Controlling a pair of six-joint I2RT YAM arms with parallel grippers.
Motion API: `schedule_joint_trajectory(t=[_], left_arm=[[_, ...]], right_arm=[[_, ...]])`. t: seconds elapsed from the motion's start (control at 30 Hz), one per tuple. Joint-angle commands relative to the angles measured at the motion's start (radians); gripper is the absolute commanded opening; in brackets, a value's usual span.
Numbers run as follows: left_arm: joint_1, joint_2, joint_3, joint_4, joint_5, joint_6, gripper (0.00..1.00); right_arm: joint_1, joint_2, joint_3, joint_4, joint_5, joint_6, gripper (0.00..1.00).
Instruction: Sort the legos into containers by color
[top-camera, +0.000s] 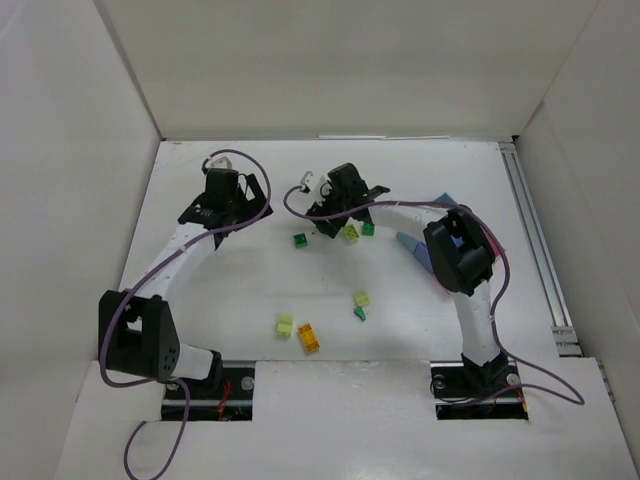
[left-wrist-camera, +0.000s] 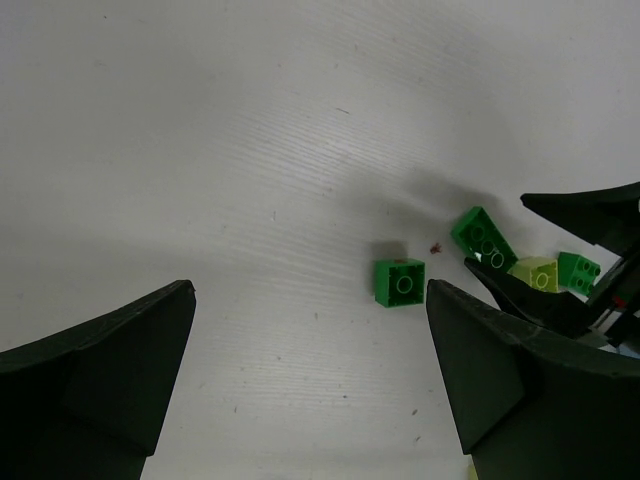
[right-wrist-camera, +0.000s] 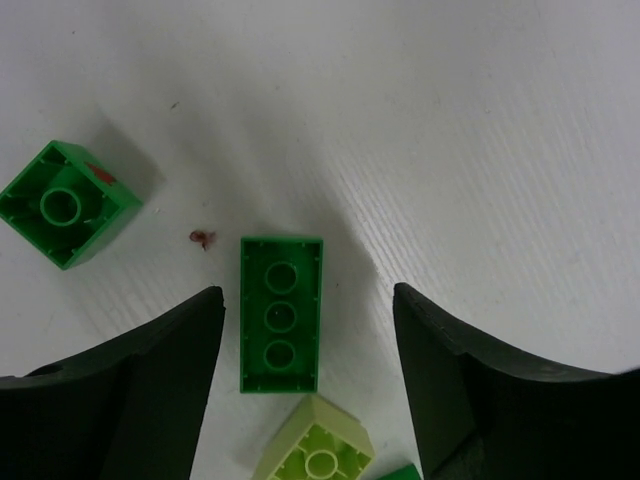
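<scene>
My right gripper (top-camera: 336, 216) is open and low over a cluster of legos. In the right wrist view it (right-wrist-camera: 308, 293) straddles an upside-down long dark green brick (right-wrist-camera: 281, 313), with a lime brick (right-wrist-camera: 315, 450) just below and a square green brick (right-wrist-camera: 68, 204) to the left. My left gripper (top-camera: 245, 205) is open and empty (left-wrist-camera: 310, 300) over bare table, left of the square green brick (left-wrist-camera: 401, 281). The containers (top-camera: 412, 247) are mostly hidden behind my right arm; only blue and pink edges show.
More legos lie nearer the arm bases: a lime brick (top-camera: 362, 299), a dark green piece (top-camera: 359, 313), a lime brick (top-camera: 285, 325) and an orange-yellow brick (top-camera: 309, 337). White walls enclose the table on the left, back and right. My right gripper's fingers (left-wrist-camera: 590, 215) show in the left wrist view.
</scene>
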Motion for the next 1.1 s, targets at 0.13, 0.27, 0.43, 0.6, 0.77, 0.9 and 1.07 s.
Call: schedule_joint_trajectory(t=[0.13,0.27,0.43,0.6,0.77,0.9,1.07], left_arm=[[0.017,-0.065,-0.013,-0.018,-0.033,-0.017,1.0],[0.027,-0.075,-0.013,-0.018,-0.033,-0.017,1.0],[0.027,-0.075,-0.013,-0.018,-0.033,-0.017,1.0],[0.027,-0.084,-0.004,-0.018,-0.033,-0.017,1.0],[0.027,-0.084,-0.004,-0.009,-0.014,-0.008,1.0],[0.027,-0.093,-0.015,0.026,0.026,0.001,1.0],[0.027,-0.079,-0.039,0.069,0.065,0.01,1.0]], right_arm=[[0.003,0.063,0.088,-0.01,-0.057,0.004,0.7],[0.003,0.085,0.088,-0.029,-0.019,0.038,0.67],[0.003,0.076,0.043,-0.026,-0.005,0.078,0.48],[-0.006,0.025,0.001,-0.006,-0.026,0.091,0.32],[-0.006,-0.105,-0.02,0.009,-0.113,0.102,0.23],[-0.04,-0.258,-0.073,0.045,-0.17,0.156,0.22],[-0.136,-0.466,-0.244,0.105,-0.177,0.277,0.21]])
